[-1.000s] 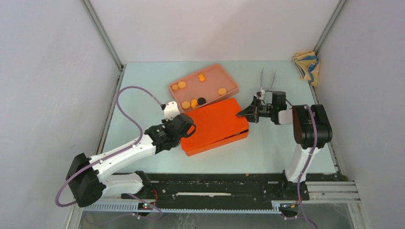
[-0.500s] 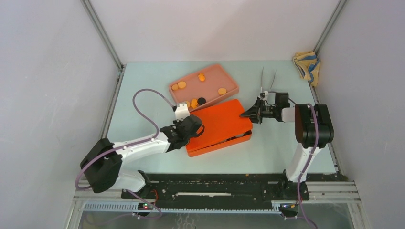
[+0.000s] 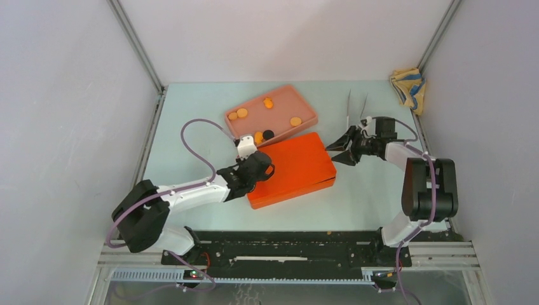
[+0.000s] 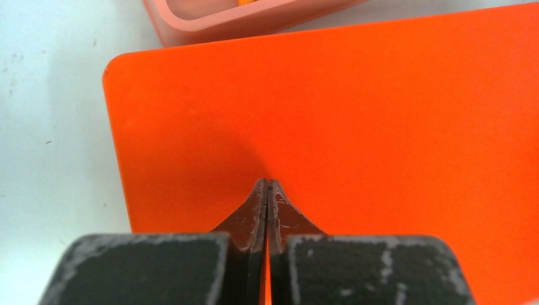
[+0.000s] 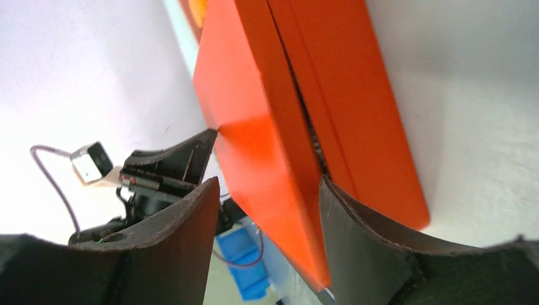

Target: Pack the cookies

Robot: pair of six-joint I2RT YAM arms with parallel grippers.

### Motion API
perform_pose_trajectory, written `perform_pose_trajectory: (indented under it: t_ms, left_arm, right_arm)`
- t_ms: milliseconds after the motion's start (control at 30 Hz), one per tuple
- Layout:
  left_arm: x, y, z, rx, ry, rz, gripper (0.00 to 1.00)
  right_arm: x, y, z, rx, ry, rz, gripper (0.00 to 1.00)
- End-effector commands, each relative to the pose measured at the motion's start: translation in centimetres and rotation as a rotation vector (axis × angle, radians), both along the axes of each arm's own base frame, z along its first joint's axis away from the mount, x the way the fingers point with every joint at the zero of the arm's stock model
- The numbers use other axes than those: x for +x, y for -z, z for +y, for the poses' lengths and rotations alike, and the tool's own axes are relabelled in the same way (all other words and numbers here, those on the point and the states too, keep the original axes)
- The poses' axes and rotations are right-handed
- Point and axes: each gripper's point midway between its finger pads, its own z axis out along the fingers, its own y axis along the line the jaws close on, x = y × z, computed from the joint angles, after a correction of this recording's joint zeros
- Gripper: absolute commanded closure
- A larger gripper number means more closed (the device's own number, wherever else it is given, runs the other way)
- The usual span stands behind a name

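Observation:
Several cookies (image 3: 242,112), orange discs and one black (image 3: 268,134), lie in the pink tray (image 3: 304,105) at the back of the table. In front of it sits the orange box, its lid (image 3: 295,164) lying on top. My left gripper (image 3: 267,170) is shut, its tips (image 4: 267,185) pressing on the lid (image 4: 381,114) near its left end. My right gripper (image 3: 337,151) stands open at the box's right end; in the right wrist view the lid's edge (image 5: 260,140) passes between its fingers (image 5: 191,210), above the box's base (image 5: 368,108).
Metal tweezers (image 3: 355,108) lie on the table behind the right gripper. A crumpled yellow and blue cloth (image 3: 407,88) sits in the far right corner. The pink tray's near wall (image 4: 241,19) is just past the lid.
The right gripper opened, let go of the lid's edge and drew back to the right. The left gripper slid further onto the lid, and the lid came down on the box.

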Motion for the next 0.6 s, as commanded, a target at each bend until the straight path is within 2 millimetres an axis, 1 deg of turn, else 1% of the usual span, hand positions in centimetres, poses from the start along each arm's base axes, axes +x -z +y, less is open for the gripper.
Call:
perform_pose_trajectory:
  t_ms: [0,100,167,200,300,333,367,400,467,533,567]
  left_arm:
    - [-4.8,5.9,1.0,0.102,0.102,0.246,1.00]
    - [-4.9,5.9,0.5,0.087,0.126,0.250,1.00]
    - [-4.8,5.7,0.2,0.076,0.134,0.248,1.00]
    - [-4.9,5.7,0.1,0.075,0.136,0.249,1.00]
    - [-4.8,5.4,0.1,0.074,0.142,0.246,1.00]
    - [-4.7,4.9,0.2,0.078,0.136,0.237,1.00]
    - [-4.4,4.1,0.4,0.082,0.126,0.220,1.00]
    - [-4.3,3.4,1.1,0.104,0.105,0.206,1.00]
    - [-3.7,0.8,3.0,0.122,0.024,0.158,1.00]
    - [-3.7,-0.6,5.7,0.133,-0.068,0.152,1.00]
    - [-4.0,-1.0,7.0,0.145,-0.111,0.157,1.00]
  right_arm:
    - [1.6,-1.3,-3.1,-0.236,0.135,-0.058,0.36]
    - [1.9,-1.0,-4.9,-0.362,0.198,-0.056,0.38]
    - [1.9,-0.9,-5.6,-0.407,0.208,-0.044,0.42]
    - [2.0,-0.7,-5.6,-0.416,0.203,-0.035,0.49]
    - [2.1,0.4,-5.6,-0.447,0.183,-0.002,0.83]
    - [2.1,1.0,-5.5,-0.459,0.178,0.009,0.92]
    - [2.1,1.9,-5.3,-0.466,0.164,0.029,0.97]
    - [2.0,2.4,-5.1,-0.466,0.153,0.036,1.00]
    - [1.8,3.6,-4.4,-0.468,0.123,0.061,1.00]
    - [1.7,4.5,-4.2,-0.469,0.105,0.078,1.00]
    - [1.4,4.8,-3.1,-0.470,0.072,0.077,1.00]
